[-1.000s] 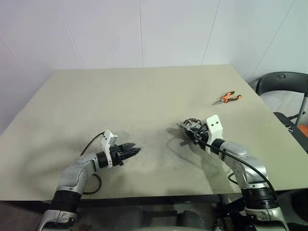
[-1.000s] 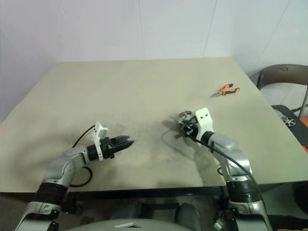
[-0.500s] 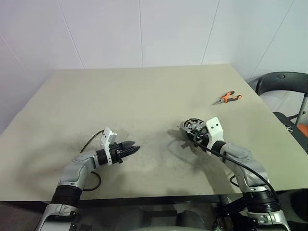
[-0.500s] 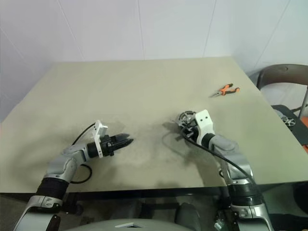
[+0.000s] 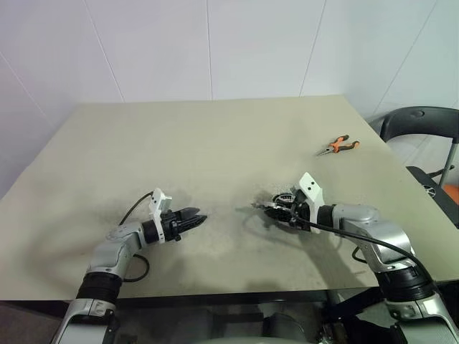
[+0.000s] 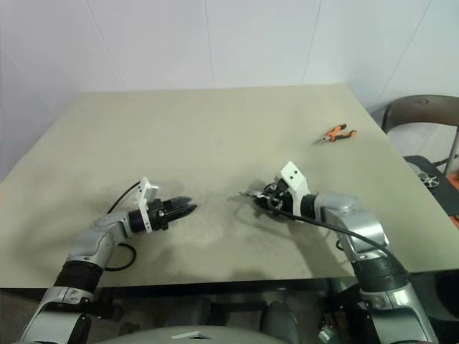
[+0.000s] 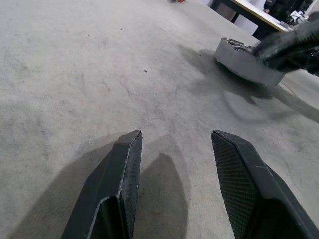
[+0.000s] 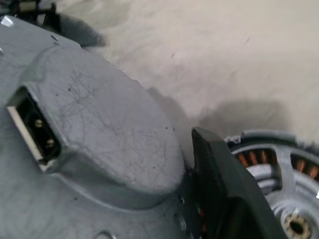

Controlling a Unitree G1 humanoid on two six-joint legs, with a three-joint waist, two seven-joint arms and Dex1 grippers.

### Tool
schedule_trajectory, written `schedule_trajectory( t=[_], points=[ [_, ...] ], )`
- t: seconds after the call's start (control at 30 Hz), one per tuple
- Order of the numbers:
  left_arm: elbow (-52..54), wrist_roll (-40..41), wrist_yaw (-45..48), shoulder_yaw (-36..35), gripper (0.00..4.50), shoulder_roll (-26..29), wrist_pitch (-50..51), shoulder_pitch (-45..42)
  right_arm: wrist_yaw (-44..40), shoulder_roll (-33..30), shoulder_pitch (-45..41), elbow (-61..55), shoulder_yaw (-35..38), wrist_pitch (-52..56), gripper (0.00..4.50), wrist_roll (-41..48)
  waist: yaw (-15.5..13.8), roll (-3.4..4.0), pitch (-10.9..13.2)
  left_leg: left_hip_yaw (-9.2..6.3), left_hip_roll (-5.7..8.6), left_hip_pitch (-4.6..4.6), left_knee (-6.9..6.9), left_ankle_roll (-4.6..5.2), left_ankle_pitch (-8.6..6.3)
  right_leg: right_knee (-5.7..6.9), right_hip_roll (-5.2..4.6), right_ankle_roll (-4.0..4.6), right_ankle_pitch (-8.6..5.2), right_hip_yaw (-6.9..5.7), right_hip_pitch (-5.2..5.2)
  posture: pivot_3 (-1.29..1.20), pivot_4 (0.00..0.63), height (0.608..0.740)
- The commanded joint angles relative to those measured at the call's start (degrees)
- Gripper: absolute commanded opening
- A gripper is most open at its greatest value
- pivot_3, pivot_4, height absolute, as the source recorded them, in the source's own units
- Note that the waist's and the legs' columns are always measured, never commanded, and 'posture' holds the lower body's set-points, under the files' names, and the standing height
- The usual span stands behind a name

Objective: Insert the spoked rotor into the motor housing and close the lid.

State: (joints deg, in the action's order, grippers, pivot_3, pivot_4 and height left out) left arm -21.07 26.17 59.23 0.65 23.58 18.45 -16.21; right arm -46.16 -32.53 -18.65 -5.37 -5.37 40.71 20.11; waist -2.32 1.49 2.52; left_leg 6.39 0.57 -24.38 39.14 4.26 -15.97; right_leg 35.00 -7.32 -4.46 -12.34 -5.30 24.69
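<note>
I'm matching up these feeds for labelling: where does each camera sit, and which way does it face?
Head eyes: high, looking down over the table; left gripper, right gripper and pliers show.
Left wrist: low along its open fingers toward the motor housing.
Right wrist: close on the same housing's copper windings.
Shared: the housing.

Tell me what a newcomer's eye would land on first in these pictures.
The right gripper at the round motor housing with copper windings on the table, right of centre. Next, the orange-handled pliers lying alone toward the far right edge. Then the left gripper, open and holding nothing, low over the near left.
</note>
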Motion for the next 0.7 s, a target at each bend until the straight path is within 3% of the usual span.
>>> schedule_trajectory(
  t=[0.03, 0.17, 0.47, 0.7],
  points=[
    [-3.1, -1.4, -0.3, -1.8, 2.36, 1.2, -0.9, 0.0, 0.8, 0.5, -1.0, -0.3, 2.2, -0.9, 2.47, 0.7, 0.1, 0.01, 0.0, 0.00, 0.00, 0.00, 0.00, 0.00, 0.00, 0.00, -0.01, 0.00, 0.00, 0.00, 0.00, 0.00, 0.000, 0.740],
    [-3.9, -1.5, 0.1, -1.8, 2.36, 1.2, -1.3, -0.3, 1.5, -0.4, -0.4, -1.6, 0.9, 0.8, 3.83, -0.1, 0.1, 0.04, 0.0, 0.00, -0.02, 0.01, 0.00, 0.00, 0.00, 0.03, 0.00, 0.00, 0.01, 0.00, 0.01, 0.00, 0.000, 0.740],
    [0.0, -1.1, -2.2, -0.9, 2.36, 0.4, 3.1, -2.1, 0.1, -1.4, 1.4, -5.4, 2.8, 4.9, 3.83, 4.0, -0.1, 0.04, 0.0, 0.00, -0.04, 0.03, 0.00, -0.01, 0.00, 0.03, -0.01, 0.00, 0.01, 0.00, 0.00, 0.00, 0.000, 0.740],
    [-2.7, -2.8, -2.6, -0.4, 2.36, -0.5, 2.0, -3.1, -6.7, -8.0, 3.1, -12.4, 4.7, 7.9, 3.83, 9.4, -0.1, 0.04, 0.0, -0.01, -0.04, 0.02, 0.02, 0.00, 0.00, 0.03, -0.04, 0.00, 0.01, -0.02, -0.02, 0.00, 0.000, 0.740]
  ],
)
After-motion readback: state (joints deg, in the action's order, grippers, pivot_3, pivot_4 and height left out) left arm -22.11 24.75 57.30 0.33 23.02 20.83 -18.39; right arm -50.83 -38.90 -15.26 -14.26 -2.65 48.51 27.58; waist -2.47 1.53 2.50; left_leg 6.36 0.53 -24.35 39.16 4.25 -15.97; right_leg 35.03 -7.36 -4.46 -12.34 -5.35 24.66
